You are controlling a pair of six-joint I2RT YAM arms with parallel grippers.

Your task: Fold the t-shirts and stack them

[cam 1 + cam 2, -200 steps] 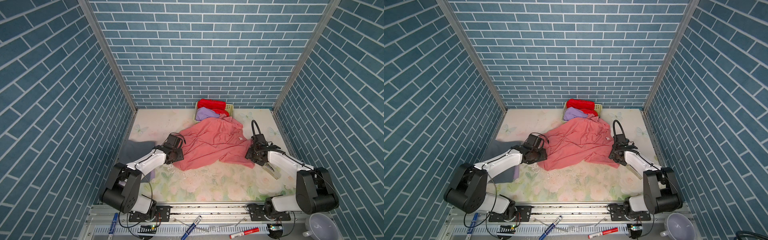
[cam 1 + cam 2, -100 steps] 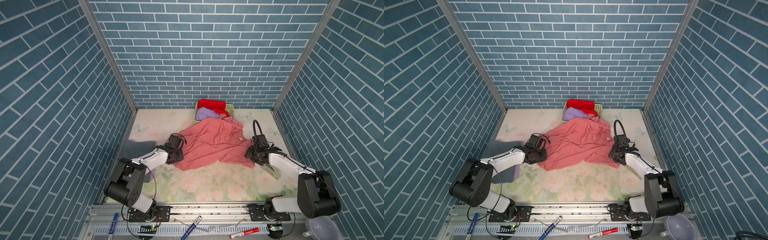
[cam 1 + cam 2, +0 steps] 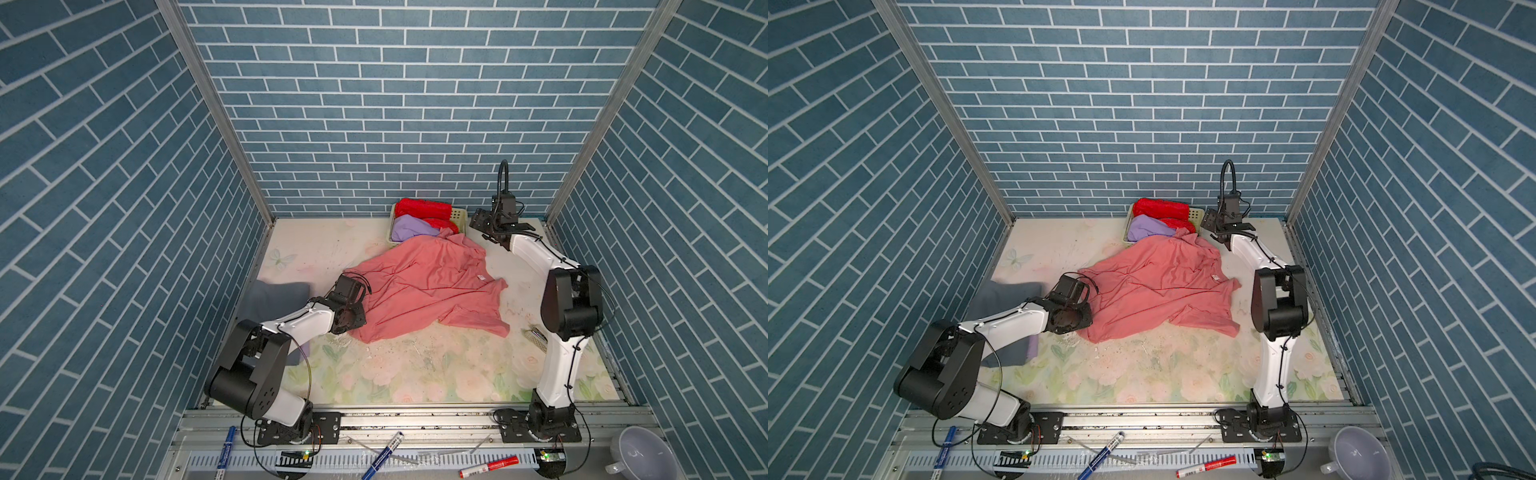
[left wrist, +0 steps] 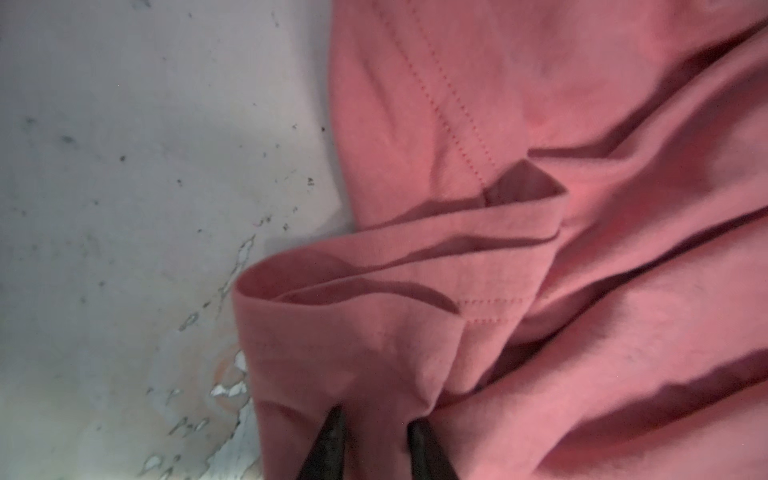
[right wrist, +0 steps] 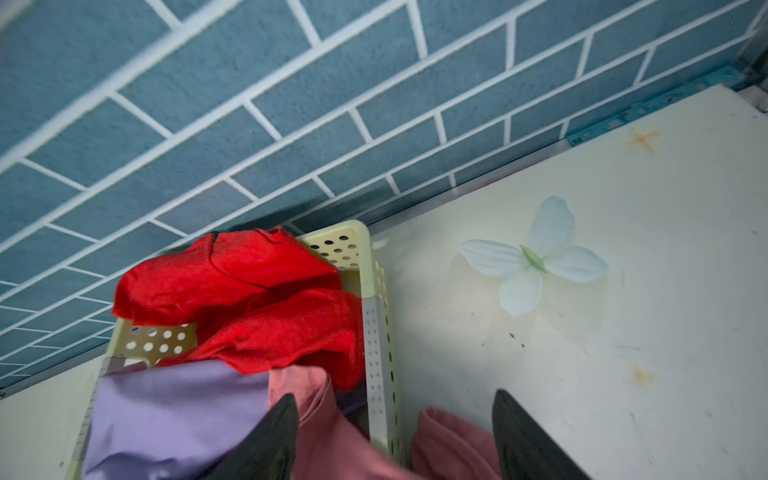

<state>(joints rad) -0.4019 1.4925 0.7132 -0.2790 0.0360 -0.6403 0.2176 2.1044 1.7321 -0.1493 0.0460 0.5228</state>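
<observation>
A salmon pink t-shirt [image 3: 424, 282] [image 3: 1154, 282] lies crumpled across the middle of the table, its far edge draped over the basket's front rim. My left gripper [image 3: 353, 307] [image 3: 1073, 311] [image 4: 374, 419] is at the shirt's left edge, part open around a pinch of its hem. Near the back wall, my right gripper [image 3: 478, 220] [image 3: 1210, 218] [image 5: 395, 405] hangs open over the basket's right wall and that salmon edge, gripping nothing. A lavender t-shirt [image 3: 409, 227] [image 5: 166, 415] and a bright red t-shirt [image 3: 422, 208] [image 5: 249, 291] sit in the basket. By the left wall lies a slate grey t-shirt [image 3: 278, 291] [image 3: 1009, 295].
The cream lattice basket [image 3: 455, 216] [image 3: 1196, 214] [image 5: 374, 332] stands against the back wall. A strip of lavender cloth [image 3: 1032, 349] shows under the grey shirt. A small brush-like thing [image 3: 536, 336] lies by the right arm. Markers [image 3: 382, 455] and a white bowl [image 3: 642, 453] sit in front of the table.
My left gripper has narrowed, still part open, around the salmon shirt's hem. My right arm has risen from the shirt's right edge and swung back to the basket, jaws a little wider.
</observation>
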